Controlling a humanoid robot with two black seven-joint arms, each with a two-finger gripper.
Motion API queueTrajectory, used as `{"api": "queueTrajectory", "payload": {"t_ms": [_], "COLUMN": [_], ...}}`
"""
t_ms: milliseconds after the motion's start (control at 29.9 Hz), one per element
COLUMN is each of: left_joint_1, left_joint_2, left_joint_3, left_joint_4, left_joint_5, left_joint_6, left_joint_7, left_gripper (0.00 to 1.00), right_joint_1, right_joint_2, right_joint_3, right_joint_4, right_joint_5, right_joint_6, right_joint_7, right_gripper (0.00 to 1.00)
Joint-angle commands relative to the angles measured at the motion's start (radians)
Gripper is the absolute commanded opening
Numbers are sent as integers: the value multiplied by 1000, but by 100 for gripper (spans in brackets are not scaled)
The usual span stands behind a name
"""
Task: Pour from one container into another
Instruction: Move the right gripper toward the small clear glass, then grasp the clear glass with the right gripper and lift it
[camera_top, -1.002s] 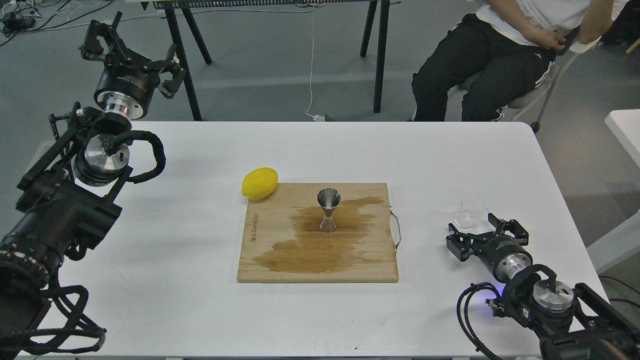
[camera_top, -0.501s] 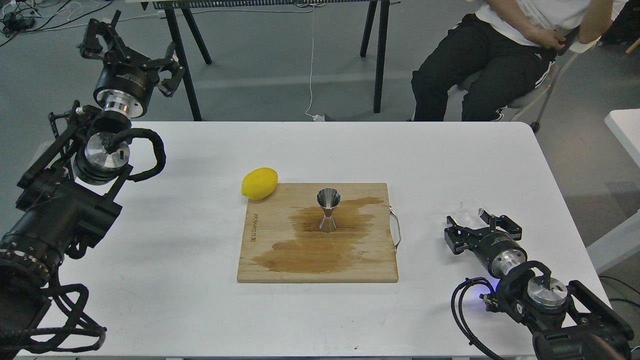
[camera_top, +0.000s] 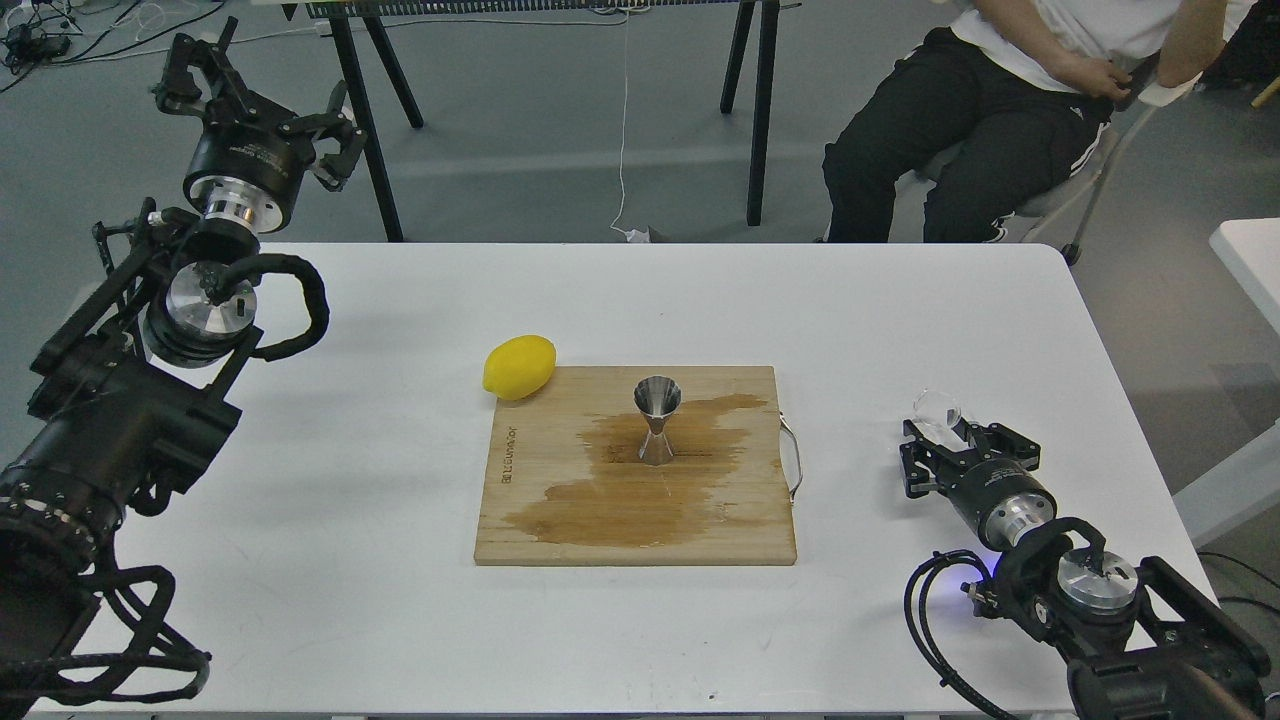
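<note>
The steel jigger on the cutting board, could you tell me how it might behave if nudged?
The jigger looks tip-prone: it stands upright on a narrow waist. The wet stain on the cutting board under it may let it slide. Polished steel, likely rigid and slippery.

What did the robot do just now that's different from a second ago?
The right tool slid forward to the glass cup, and its fingers have now closed around the cup, gripping it. The left tool stayed where it was. The jigger, lemon and wet cutting board stayed put.
</note>
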Motion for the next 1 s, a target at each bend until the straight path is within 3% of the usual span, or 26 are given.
{"api": "queueTrajectory", "payload": {"t_ms": [0,367,534,969], "left_joint_1": [0,0,3,5], "left_joint_2": [1,3,21,67], "left_joint_3": [2,5,9,11], "left_joint_4": [0,0,0,0], "left_joint_5": [2,2,0,0], "left_joint_6": [0,0,0,5], "left_joint_7": [0,2,2,2], "left_gripper": [100,100,100,100], "right_joint_1": [9,68,174,355], "right_joint_2": [-6,-49,-81,-32], "right_joint_3": [-8,-94,-244,-477], "right_joint_4": [34,381,382,386], "right_joint_5": [-5,-285,-357,-712], "right_joint_6": [1,-134,-142,-209], "right_joint_7": [0,5,9,11], "right_gripper": [40,41,40,39]}}
